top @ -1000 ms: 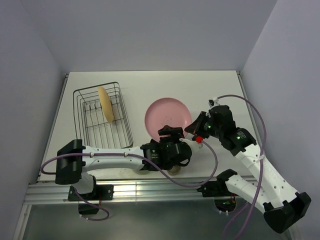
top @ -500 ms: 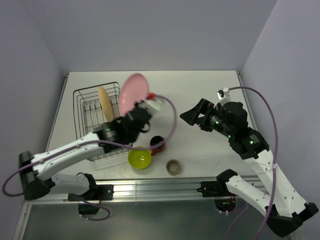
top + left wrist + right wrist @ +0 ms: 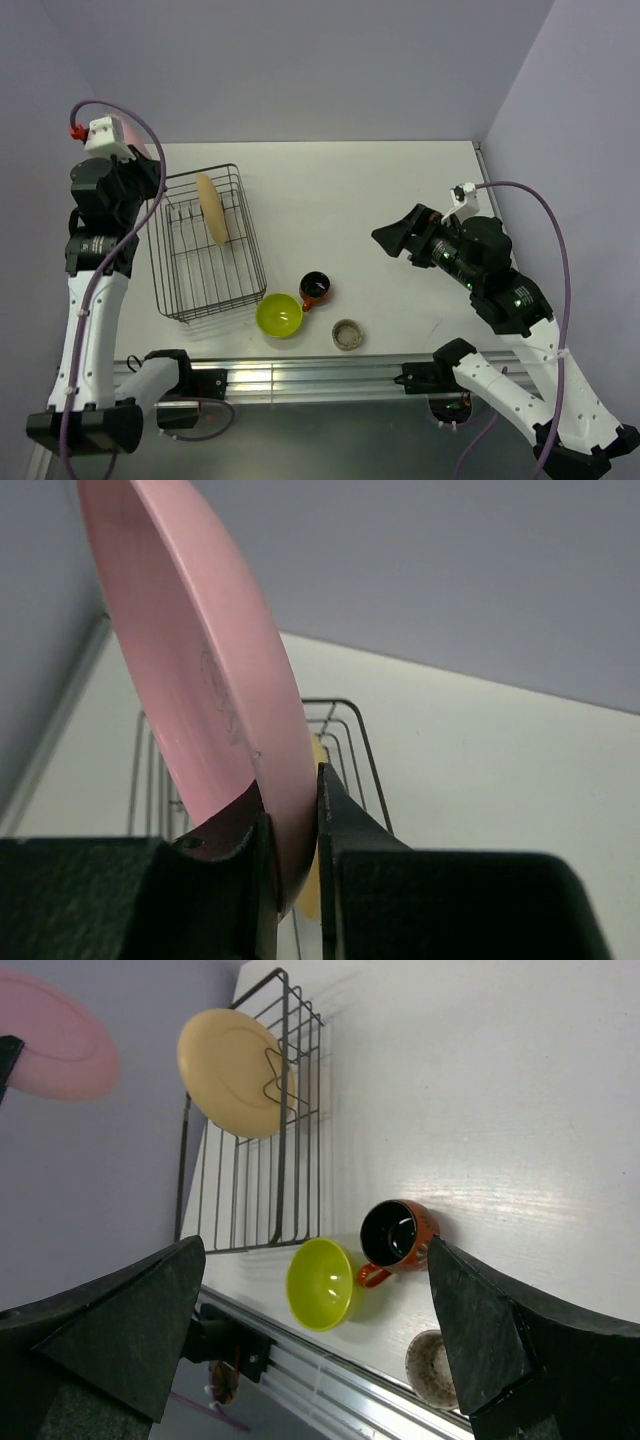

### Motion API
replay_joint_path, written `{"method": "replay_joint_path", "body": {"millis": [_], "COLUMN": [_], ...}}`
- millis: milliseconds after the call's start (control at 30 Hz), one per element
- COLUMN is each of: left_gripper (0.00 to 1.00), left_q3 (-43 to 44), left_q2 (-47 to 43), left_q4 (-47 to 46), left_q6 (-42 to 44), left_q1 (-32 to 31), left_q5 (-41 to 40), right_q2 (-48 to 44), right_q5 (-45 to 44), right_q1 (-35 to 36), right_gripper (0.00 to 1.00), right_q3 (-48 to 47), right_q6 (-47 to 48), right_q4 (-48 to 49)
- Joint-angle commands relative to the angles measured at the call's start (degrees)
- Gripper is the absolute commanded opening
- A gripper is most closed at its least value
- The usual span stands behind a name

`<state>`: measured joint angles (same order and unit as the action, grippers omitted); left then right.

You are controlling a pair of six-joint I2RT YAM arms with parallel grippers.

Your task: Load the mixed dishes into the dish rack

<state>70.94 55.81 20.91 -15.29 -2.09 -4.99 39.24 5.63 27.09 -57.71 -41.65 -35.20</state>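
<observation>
My left gripper [image 3: 290, 820] is shut on the rim of the pink plate [image 3: 200, 680], which it holds on edge in the air. In the top view this gripper [image 3: 118, 150] hangs high at the far left, over the back left corner of the dish rack [image 3: 205, 245]. The yellow-orange plate [image 3: 211, 208] stands upright in the rack. A lime-green bowl [image 3: 279, 315], a red-orange mug [image 3: 315, 287] and a grey-beige cup [image 3: 347, 333] sit on the table near the front. My right gripper [image 3: 393, 236] is open and holds nothing, to the right of them.
The right wrist view shows the rack [image 3: 250, 1180] with the yellow plate [image 3: 230, 1070], the bowl [image 3: 322, 1285], the mug [image 3: 395, 1232], the cup [image 3: 432, 1368] and the held pink plate [image 3: 55, 1035]. The aluminium rail [image 3: 320, 375] runs along the table's front edge.
The left arm has lifted the pink plate off the table's middle and swung it up and left beyond the rack. The right gripper has opened and risen.
</observation>
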Motion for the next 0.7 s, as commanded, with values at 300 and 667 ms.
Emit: {"method": "replay_joint_path", "body": {"millis": [300, 667], "left_gripper": [0.00, 0.00], "left_q3": [-8.27, -7.57], "left_q2": [6.76, 11.51], "left_q4": [-2.36, 1.94], "left_q6": [-7.83, -4.13], "left_q1": [10.70, 12.81], "left_q5": [29.77, 32.85], "right_q2": [-0.48, -1.01], "right_q5": [1.84, 2.90], "right_q1": [0.07, -0.02], "right_gripper": [1.00, 1.00], "right_q3": [4.18, 7.88], "right_q6": [1.83, 1.92], "right_q4": [3.82, 5.23]}}
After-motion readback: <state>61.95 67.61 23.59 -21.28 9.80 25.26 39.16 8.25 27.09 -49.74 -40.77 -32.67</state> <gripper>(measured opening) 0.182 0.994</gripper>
